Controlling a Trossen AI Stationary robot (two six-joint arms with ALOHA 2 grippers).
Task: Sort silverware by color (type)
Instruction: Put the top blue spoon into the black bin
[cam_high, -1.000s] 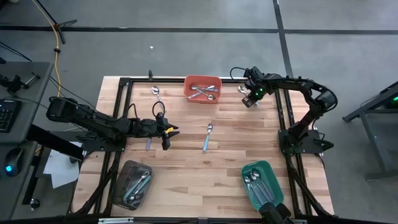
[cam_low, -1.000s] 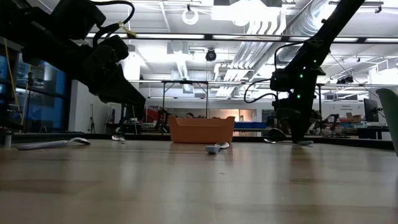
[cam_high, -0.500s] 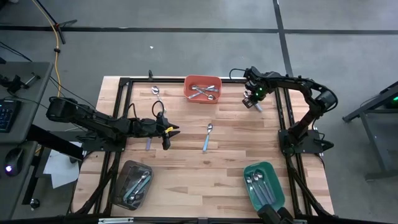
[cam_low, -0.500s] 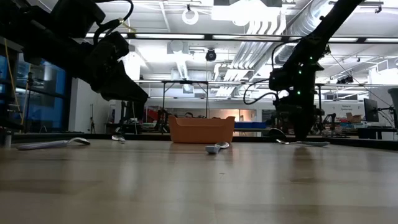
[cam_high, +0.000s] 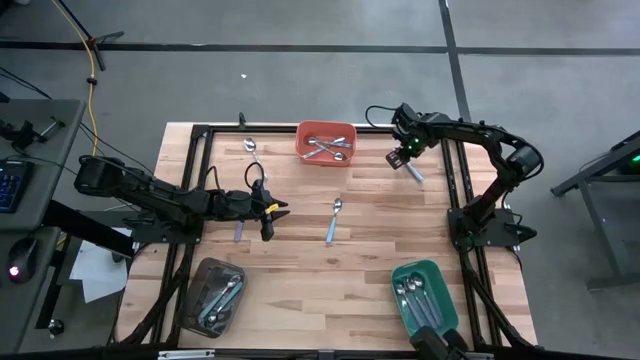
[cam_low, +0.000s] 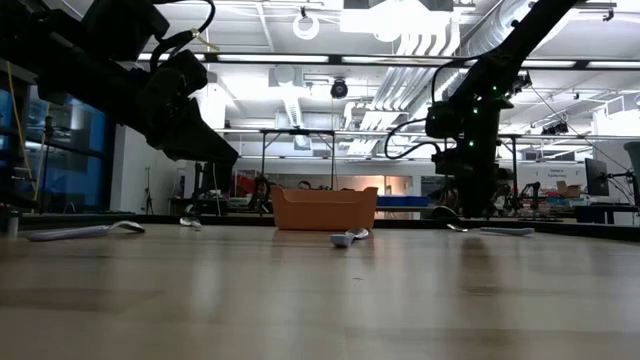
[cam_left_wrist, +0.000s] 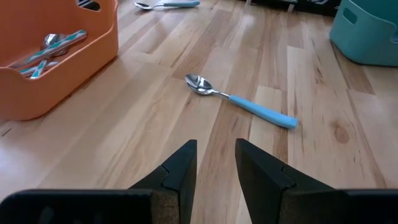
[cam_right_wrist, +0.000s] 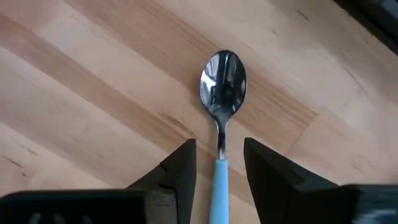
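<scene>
With its fingers apart, right claw (cam_right_wrist: 216, 171) straddles blue spoon (cam_right_wrist: 222, 87) at tabletop's one o'clock; closing comes next. Left claw (cam_left_wrist: 215, 163) parted, empty.

floor: grey, black tape lines (cam_high: 300, 48) | ceiling: white ducts (cam_low: 420, 30) — strip lights | desk (cam_high: 35, 150) beside table

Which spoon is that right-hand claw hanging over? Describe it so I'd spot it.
Find the orange tray at the table's far edge. To its right, under the right gripper, lies a blue-handled spoon flat on bare wood. It lies apart from the other loose spoons, between open fingers.
</scene>
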